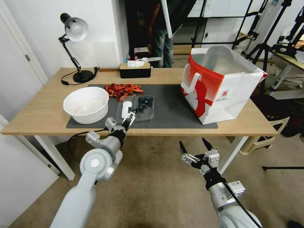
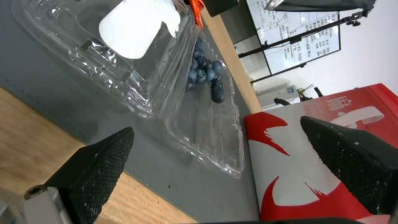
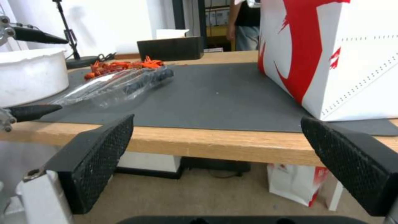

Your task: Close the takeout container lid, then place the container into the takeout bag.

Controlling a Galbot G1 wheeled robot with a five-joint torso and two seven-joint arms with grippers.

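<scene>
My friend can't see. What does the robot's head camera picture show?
The left gripper, jaws open, hovers at the open takeout container of blueberries on a grey mat. A white bowl sits left, the takeout bag right; the right gripper waits below the table edge.

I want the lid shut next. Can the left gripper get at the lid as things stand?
Probably yes: the left gripper, jaws open, hovers at the near edge of the lid, which lies flat and open with nothing between them.

clear takeout container (image 1: 145, 107) of blueberries lies open, lid (image 1: 126, 109) seemingly flat, left of the upright takeout bag (image 1: 221, 85).
</scene>
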